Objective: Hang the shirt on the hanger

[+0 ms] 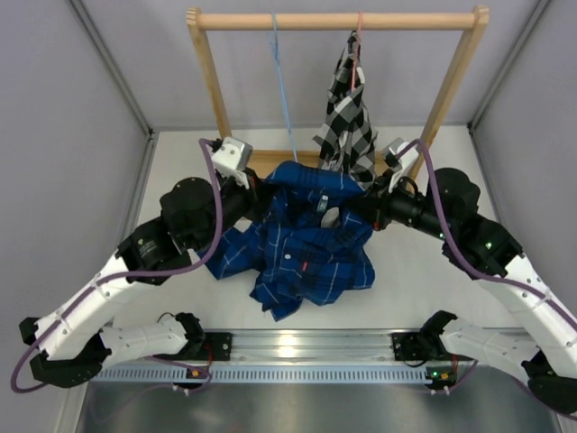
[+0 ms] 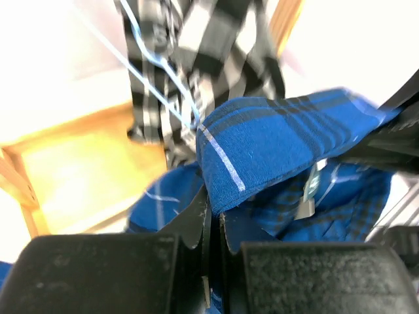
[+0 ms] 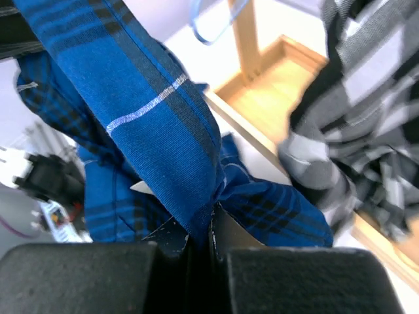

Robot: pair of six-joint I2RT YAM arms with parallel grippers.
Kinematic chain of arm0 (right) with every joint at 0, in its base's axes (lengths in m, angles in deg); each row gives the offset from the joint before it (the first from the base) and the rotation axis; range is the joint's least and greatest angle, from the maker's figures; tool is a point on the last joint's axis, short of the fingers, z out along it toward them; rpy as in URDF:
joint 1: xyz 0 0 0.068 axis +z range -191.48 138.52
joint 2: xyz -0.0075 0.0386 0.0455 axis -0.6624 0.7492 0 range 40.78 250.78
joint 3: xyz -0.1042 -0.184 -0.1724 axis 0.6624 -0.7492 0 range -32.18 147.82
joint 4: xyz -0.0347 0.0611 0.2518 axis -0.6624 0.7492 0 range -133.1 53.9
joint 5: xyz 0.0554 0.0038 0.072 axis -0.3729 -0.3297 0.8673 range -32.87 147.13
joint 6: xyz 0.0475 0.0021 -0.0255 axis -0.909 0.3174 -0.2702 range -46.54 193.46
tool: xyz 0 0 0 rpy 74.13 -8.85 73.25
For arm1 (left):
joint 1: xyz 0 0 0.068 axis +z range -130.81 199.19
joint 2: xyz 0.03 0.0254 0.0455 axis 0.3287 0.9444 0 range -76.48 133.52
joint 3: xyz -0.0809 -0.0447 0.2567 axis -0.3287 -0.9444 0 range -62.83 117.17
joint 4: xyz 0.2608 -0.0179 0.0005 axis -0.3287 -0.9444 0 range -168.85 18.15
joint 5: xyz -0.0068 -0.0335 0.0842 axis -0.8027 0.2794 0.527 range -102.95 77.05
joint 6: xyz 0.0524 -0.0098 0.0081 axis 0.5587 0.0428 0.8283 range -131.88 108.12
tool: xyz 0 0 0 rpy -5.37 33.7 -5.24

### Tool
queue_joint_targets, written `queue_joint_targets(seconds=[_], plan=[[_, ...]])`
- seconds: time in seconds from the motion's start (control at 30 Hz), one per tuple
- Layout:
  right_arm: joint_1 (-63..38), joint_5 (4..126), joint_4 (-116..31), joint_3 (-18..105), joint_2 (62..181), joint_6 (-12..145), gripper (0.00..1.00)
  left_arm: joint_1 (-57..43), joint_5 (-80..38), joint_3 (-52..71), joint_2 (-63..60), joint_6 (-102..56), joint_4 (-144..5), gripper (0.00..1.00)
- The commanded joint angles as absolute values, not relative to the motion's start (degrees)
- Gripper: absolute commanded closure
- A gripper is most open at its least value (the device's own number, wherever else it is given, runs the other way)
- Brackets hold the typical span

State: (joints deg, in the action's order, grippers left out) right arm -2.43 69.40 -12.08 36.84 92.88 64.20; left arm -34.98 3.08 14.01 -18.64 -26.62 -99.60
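Shirt (image 1: 311, 242): your left gripper (image 2: 213, 219) and right gripper (image 3: 200, 229) both pinch its collar, stretched side to side; the hanger (image 1: 282, 86) hangs just beyond, nearer the left one.

Both arms rise from the bottom of the top view and bend inward toward the middle of the frame. The left arm (image 1: 135, 257) runs up from the lower left, elbow at centre left, wrist pointing right. The left gripper (image 1: 260, 187) has its jaws pressed together on a fold of the shirt (image 1: 306, 244). The right arm (image 1: 487, 248) mirrors it from the lower right, wrist pointing left, and the right gripper (image 1: 365, 206) is likewise clamped on the shirt
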Motion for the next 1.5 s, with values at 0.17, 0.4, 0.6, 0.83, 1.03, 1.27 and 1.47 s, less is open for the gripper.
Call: queue_joint_targets(seconds=[0.17,0.4,0.6,0.83,1.03,1.27,1.47], plan=[[0.8,69.5,-25.6,15.7,82.1,49.3,0.85,-34.8,6.4,-3.7,-25.0,-38.8,-106.0,1.0],[0.9,69.1,-14.2,25.3,84.1,56.8,0.48,-34.8,11.0,-14.7,-31.1,-47.8,-103.8,1.0],[1.0,74.9,-8.7,44.1,96.4,61.2,0.4,-34.8,9.2,-17.5,-33.7,-49.6,-100.1,1.0],[1.1,70.8,-1.4,75.6,120.5,64.6,0.44,-34.8,5.2,-18.2,-33.1,-48.9,-98.2,1.0],[2.5,60.2,1.0,88.3,132.4,66.3,0.45,-34.8,3.6,-17.8,-32.6,-48.1,-96.5,1.0],[8.0,42.3,4.9,99.3,142.3,69.8,0.52,-34.8,9.3,-20.1,-37.1,-49.9,-96.9,1.0],[7.9,35.3,4.9,102.1,146.2,70.9,0.66,-34.8,8.5,-19.9,-33.8,-49.9,-96.9,1.0]])
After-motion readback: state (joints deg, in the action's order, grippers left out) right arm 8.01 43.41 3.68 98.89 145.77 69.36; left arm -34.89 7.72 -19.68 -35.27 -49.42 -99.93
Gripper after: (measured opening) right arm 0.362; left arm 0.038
